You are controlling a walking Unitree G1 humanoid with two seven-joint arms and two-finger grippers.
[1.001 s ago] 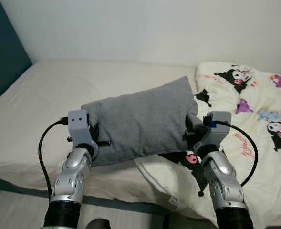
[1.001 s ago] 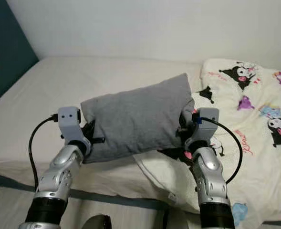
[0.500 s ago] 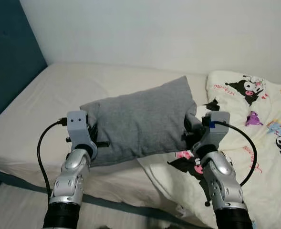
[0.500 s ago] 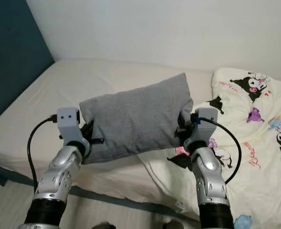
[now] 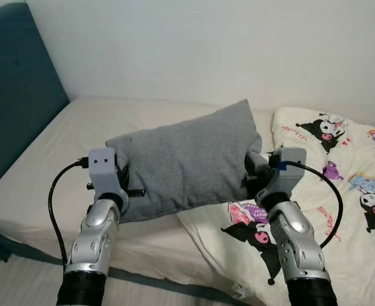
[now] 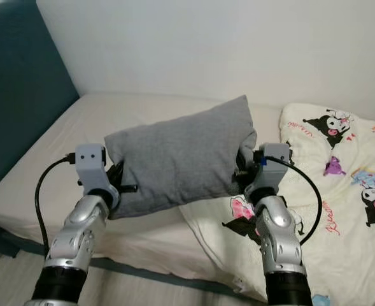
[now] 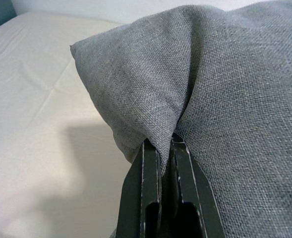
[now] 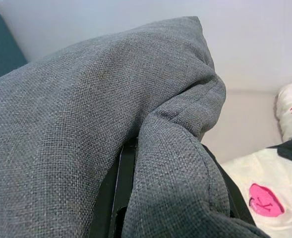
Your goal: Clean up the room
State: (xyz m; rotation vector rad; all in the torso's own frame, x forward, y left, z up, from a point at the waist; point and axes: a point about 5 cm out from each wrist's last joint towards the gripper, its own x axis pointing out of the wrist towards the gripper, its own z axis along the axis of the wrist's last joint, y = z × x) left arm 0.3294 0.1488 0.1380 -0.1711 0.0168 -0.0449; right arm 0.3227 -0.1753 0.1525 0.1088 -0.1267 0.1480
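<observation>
Across the lower half of our head views stretches the bed (image 5: 60,159), its cream sheet bare on the side nearest the dark teal headboard (image 5: 15,95), which stands against the bed's left end. Behind the bed rises a plain white wall (image 5: 206,44). On the bed's right part lies a white blanket (image 5: 340,191) printed with black, pink and purple cartoon figures, its near edge folded over and hanging toward the bed's front edge.

Above the bed's front middle we hold a grey pillow (image 5: 184,162) in the air between our two arms, clear of the sheet, with its right end higher than its left and one corner pointing up toward the wall. Its right lower part hangs over the blanket's near edge.

Our left gripper (image 7: 161,156) is at the pillow's left end, over the bare sheet; its two black fingers (image 7: 148,188) are pinched together on a fold of the grey fabric, which bunches up out of them. Our right gripper (image 8: 158,188) is at the pillow's right end, over the blanket; its fingers (image 8: 123,173) are clamped on the pillow, the cloth wrapped over and between them so that little of them shows. A black cable (image 5: 52,204) loops from each wrist camera housing down along the arm.
</observation>
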